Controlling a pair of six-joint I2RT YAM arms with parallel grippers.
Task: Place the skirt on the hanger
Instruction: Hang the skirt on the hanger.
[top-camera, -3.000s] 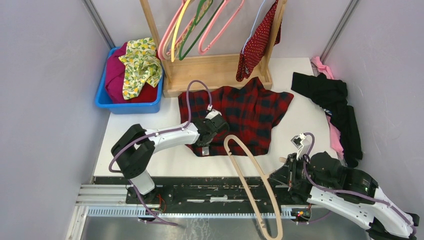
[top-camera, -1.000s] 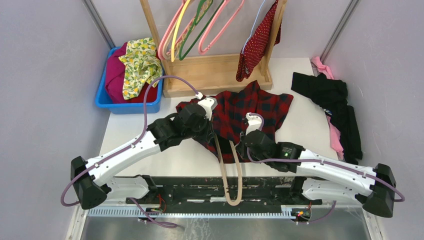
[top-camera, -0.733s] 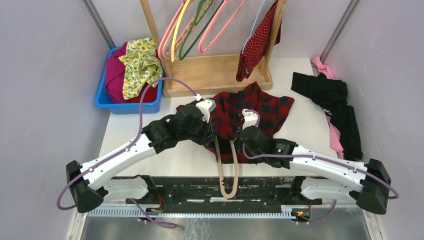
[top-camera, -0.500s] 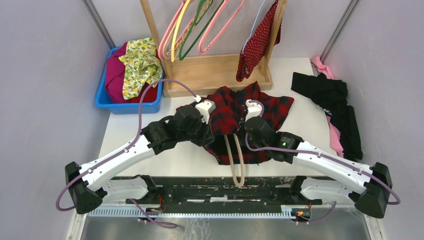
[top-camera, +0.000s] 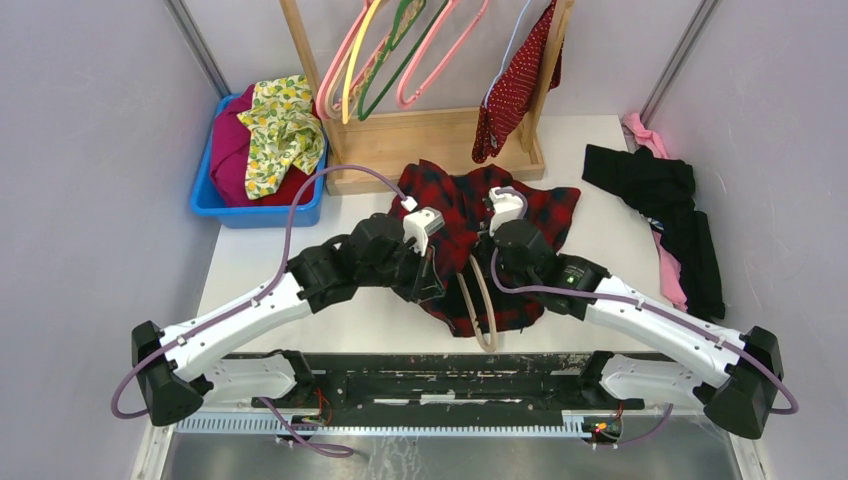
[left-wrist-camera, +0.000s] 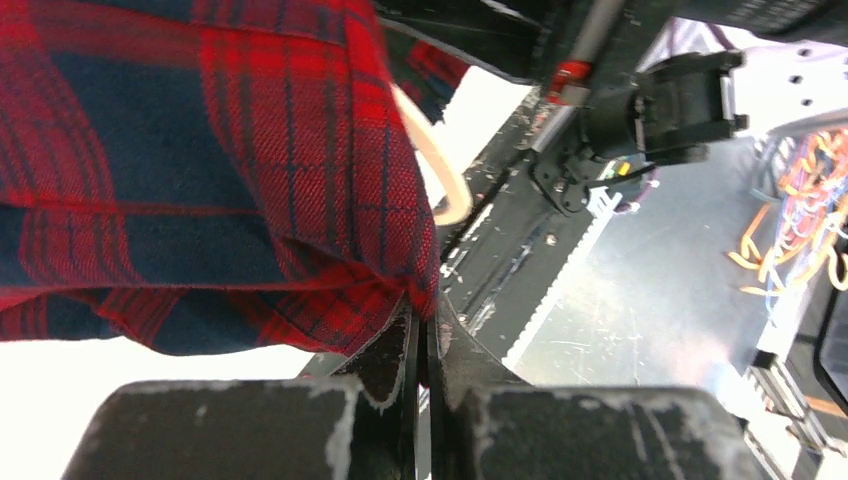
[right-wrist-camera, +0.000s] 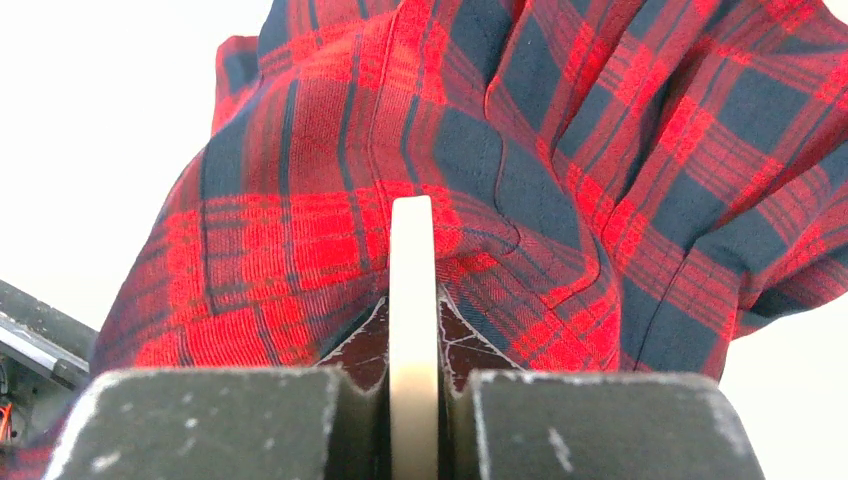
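At centre the left gripper (left-wrist-camera: 422, 335) is clamped on the plaid (top-camera: 525, 210) edge. The right gripper (right-wrist-camera: 413, 335) is clamped on the wooden hanger (right-wrist-camera: 412, 250); the dotted garment hangs top right

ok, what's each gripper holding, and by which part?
Left gripper pinches the plaid garment by a folded edge; right gripper clamps the wooden hanger by its hook.

Red-and-navy plaid skirt (right-wrist-camera: 560, 150), dark-red garment (top-camera: 512, 90) with tiny white dots, pale cream wooden hanger (right-wrist-camera: 412, 300), blue bin (top-camera: 262, 213), white cloth (top-camera: 280, 125) with yellow, perhaps lemon, print
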